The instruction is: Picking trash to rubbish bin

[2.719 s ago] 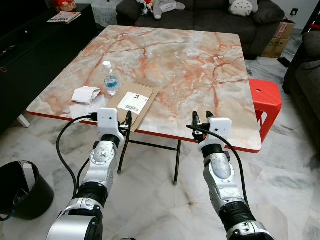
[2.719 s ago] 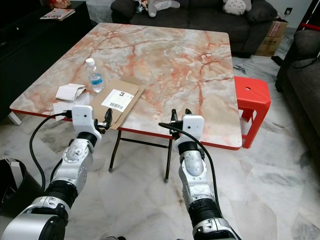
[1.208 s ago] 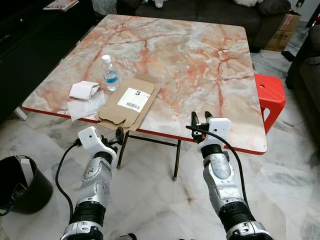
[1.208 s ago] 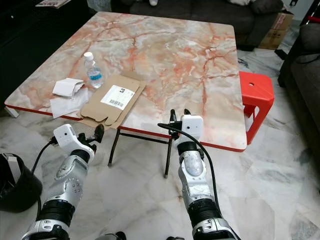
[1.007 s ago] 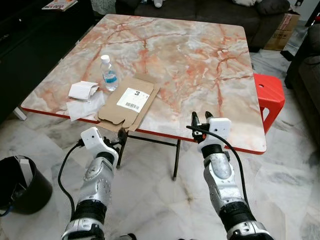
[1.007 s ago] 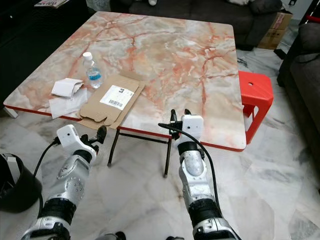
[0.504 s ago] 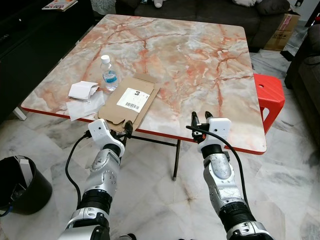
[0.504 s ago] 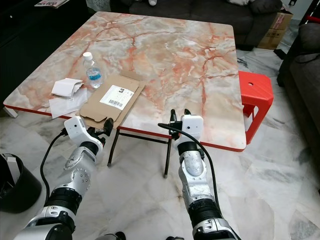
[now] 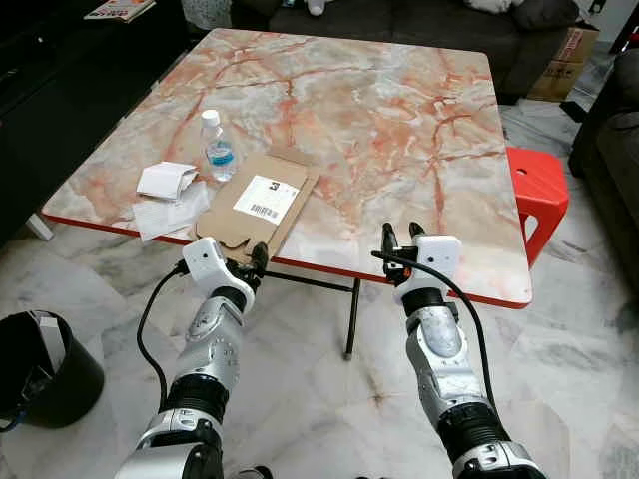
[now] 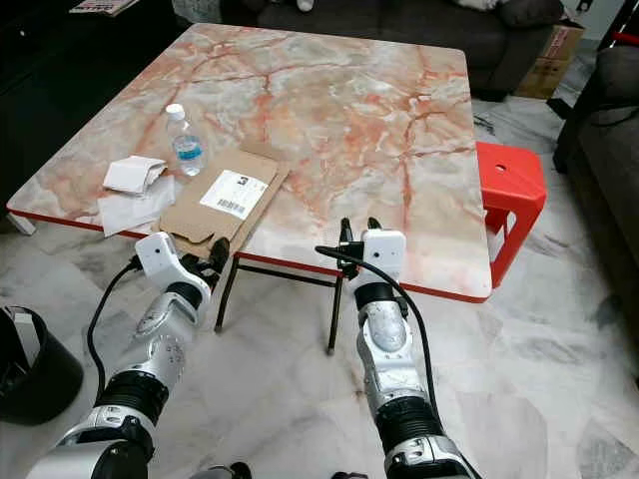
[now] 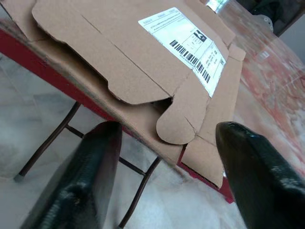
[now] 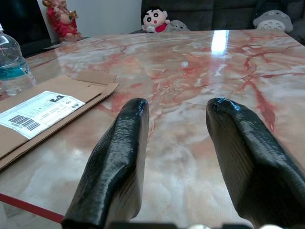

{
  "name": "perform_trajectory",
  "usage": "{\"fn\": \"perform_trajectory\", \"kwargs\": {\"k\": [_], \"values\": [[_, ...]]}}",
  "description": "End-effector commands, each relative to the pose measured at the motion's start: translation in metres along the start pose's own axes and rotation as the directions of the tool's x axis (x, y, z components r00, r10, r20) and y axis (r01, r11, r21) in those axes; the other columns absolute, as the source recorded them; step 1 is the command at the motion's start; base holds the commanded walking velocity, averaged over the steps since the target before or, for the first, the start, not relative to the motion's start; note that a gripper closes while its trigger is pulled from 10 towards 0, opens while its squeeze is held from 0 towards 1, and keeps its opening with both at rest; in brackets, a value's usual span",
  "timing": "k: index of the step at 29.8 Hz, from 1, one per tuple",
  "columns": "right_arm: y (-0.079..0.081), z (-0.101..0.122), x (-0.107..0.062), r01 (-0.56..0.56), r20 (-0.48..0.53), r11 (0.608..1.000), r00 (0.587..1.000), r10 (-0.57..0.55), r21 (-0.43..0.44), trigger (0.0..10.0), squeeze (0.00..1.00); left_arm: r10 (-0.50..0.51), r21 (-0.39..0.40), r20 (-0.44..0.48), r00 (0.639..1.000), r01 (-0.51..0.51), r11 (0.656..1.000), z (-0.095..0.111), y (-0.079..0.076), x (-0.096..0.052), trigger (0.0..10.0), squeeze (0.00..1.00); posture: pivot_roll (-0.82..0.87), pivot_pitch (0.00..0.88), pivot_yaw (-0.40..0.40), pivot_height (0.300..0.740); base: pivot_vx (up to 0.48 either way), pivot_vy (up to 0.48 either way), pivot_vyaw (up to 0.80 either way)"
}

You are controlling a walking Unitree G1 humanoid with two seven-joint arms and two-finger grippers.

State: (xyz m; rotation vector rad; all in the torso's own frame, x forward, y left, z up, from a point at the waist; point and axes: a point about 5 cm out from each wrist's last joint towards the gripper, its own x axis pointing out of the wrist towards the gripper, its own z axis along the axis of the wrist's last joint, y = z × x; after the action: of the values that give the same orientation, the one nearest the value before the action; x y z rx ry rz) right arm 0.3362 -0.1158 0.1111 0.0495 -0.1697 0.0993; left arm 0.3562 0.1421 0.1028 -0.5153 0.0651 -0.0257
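The left gripper (image 9: 254, 262) has come down and now sits right at the near rim, its fingers spread apart with nothing between them, just short of the overhanging corner of the flattened cardboard (image 9: 258, 200). From the left wrist view, the cardboard (image 11: 143, 67) juts past the red edge of the table (image 11: 28, 50), and its loose flaps hang between the two fingertips (image 11: 95, 157).

The cardboard lies flat with a white shipping label (image 9: 266, 197) facing up. Just beyond its far corner stands a small water bottle (image 9: 218, 150), upright. Beside the cardboard, toward the robot's left, lie crumpled white papers (image 9: 168, 198), close to the table's edge.

The right gripper (image 9: 401, 236) hovers at the near edge of the table (image 9: 399, 110), also spread open and empty, well apart from the cardboard. A red stool (image 9: 539, 190) stands off the table's right side. A black bin (image 9: 45, 369) sits on the floor to the left.
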Motion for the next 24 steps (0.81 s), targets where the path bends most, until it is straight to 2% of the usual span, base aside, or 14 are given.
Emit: {"fn": "perform_trajectory", "kwargs": {"k": [1,24], "values": [[0.001,0.0002,0.0009,-0.004,-0.002,1.0,1.0,0.004,0.005,10.0,0.0,-0.002,0.004,0.002,1.0,0.002,1.0,-0.0003,-0.0017,0.0012,0.0,0.0,0.13,0.128,-0.026,0.74,0.0,0.0,0.0],[0.0029,-0.0005,0.0007,-0.008,-0.005,1.0,1.0,0.008,0.009,10.0,0.0,-0.027,0.014,0.0,1.0,0.027,1.0,-0.0023,-0.007,0.002,0.0,0.0,0.13,0.128,-0.023,0.74,0.0,0.0,0.0]]}}
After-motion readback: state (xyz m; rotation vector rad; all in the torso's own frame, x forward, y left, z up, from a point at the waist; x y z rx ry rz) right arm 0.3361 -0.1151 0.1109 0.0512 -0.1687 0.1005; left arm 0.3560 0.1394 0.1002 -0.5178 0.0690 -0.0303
